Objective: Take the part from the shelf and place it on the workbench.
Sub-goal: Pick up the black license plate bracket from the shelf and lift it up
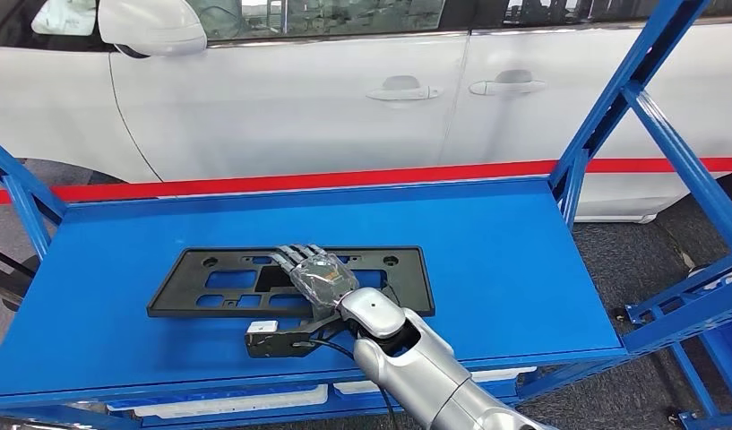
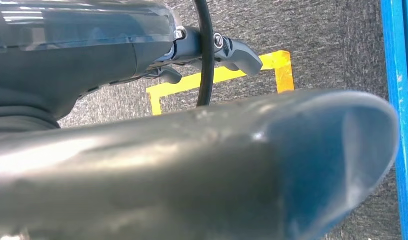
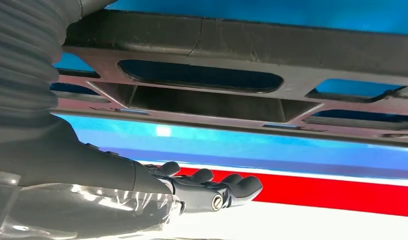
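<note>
The flat black rectangular plastic frame part (image 1: 290, 280) lies with its long axis left-right on the blue metal shelf (image 1: 487, 260). The right robot hand (image 1: 313, 273) hovers just above it, fingers extended; it grips nothing. A white car (image 1: 299, 90) stands behind.

Right arm stretched forward, left arm hanging low

The silver right arm (image 1: 416, 363) comes in from below and reaches forward, its wrist bent, the right hand (image 1: 313, 273) held palm down with its dark fingers (image 3: 216, 187) stretched out straight and close together, wrapped partly in clear film. The left hand (image 2: 211, 50) hangs pointing down toward the floor, its fingers open and gripping nothing.
</note>
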